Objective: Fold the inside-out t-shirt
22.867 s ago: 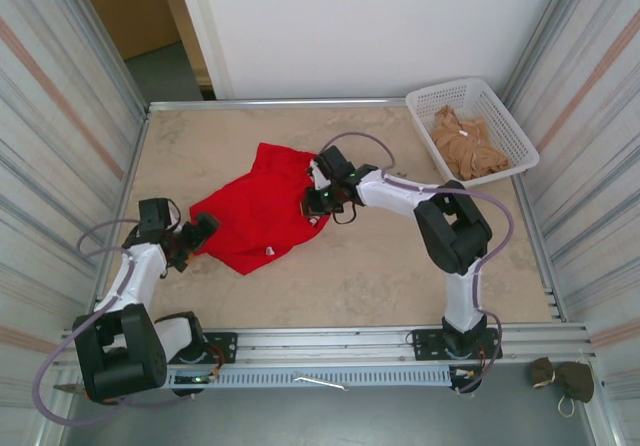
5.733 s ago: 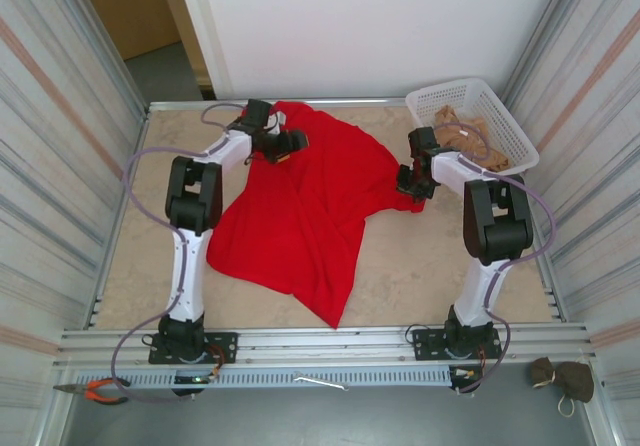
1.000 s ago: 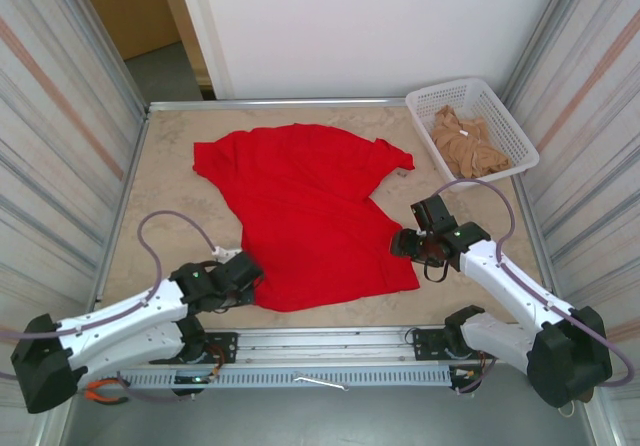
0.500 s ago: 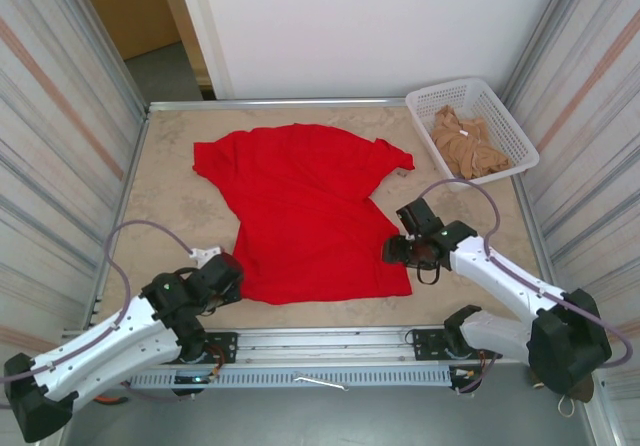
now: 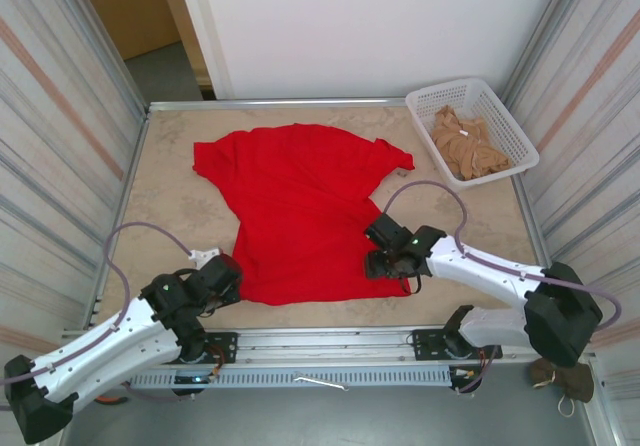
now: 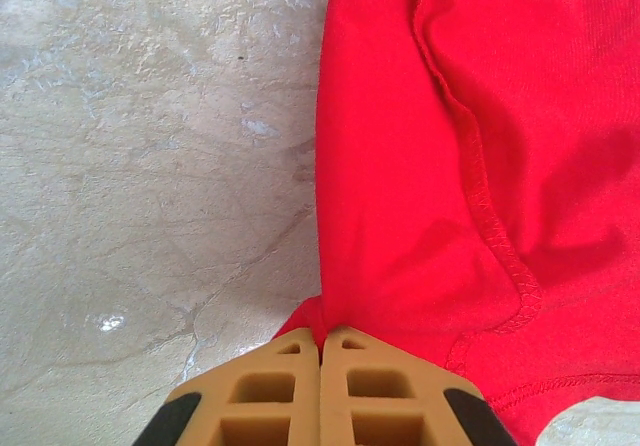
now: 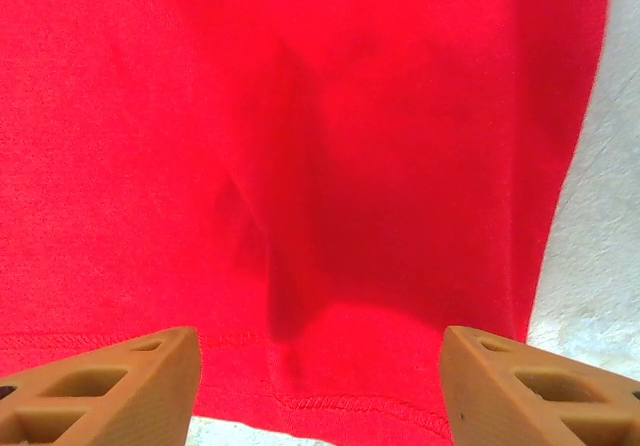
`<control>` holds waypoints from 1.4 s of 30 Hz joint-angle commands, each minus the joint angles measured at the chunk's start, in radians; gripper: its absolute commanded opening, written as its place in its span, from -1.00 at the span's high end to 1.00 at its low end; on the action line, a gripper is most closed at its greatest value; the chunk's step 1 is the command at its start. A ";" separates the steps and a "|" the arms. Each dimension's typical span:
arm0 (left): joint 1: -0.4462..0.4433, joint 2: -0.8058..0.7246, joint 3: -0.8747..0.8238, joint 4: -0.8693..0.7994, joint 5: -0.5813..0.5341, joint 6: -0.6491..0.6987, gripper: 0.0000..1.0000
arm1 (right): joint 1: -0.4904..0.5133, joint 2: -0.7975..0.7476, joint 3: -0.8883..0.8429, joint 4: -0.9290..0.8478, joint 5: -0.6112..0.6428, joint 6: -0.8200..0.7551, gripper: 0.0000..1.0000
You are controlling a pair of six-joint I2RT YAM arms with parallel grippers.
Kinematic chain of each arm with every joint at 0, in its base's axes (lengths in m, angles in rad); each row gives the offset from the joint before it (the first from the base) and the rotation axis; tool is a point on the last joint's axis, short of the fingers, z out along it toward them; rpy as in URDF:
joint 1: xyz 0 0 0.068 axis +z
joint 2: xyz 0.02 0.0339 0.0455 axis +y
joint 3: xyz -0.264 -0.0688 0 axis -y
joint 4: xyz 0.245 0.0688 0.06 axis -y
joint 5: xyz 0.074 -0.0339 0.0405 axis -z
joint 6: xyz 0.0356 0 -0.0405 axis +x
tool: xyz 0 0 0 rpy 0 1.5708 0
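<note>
The inside-out t-shirt [image 5: 300, 206] is bright red and lies spread flat on the table, collar end far, hem near. My left gripper [image 5: 228, 274] sits at the hem's near-left corner. In the left wrist view its fingers [image 6: 322, 341] are shut, with a pinch of the red t-shirt [image 6: 450, 146] caught between the tips. My right gripper [image 5: 385, 253] hovers over the near-right part of the hem. In the right wrist view it [image 7: 320, 351] is partly open, with the red t-shirt [image 7: 300, 116] and its stitched hem lying untouched between the tips.
A white basket [image 5: 418, 97] holding a tan cloth [image 5: 465, 146] stands at the far right corner. Bare marble tabletop [image 5: 180, 196] runs left of the shirt and to its right [image 5: 470, 216]. A metal rail [image 5: 320, 341] edges the near side.
My right gripper has moved left, from beside the shirt's near-right corner to over the hem. My left gripper drew slightly left and back with the corner, then held still.
</note>
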 commanded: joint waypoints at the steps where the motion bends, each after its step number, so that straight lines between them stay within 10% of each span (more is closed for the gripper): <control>1: 0.014 -0.006 -0.015 -0.021 -0.005 -0.014 1.00 | 0.035 0.019 0.009 -0.037 0.058 0.056 -0.26; 24: 0.024 -0.033 -0.046 -0.020 0.004 -0.031 1.00 | 0.065 0.113 -0.034 0.076 0.011 0.088 0.24; 34: 0.034 -0.052 -0.007 -0.056 -0.007 0.015 -0.06 | 0.064 0.121 -0.022 0.076 0.012 0.076 1.00; 42: 0.027 0.041 0.107 0.153 0.093 0.318 -0.14 | -0.007 -0.062 0.013 0.024 -0.046 0.054 1.00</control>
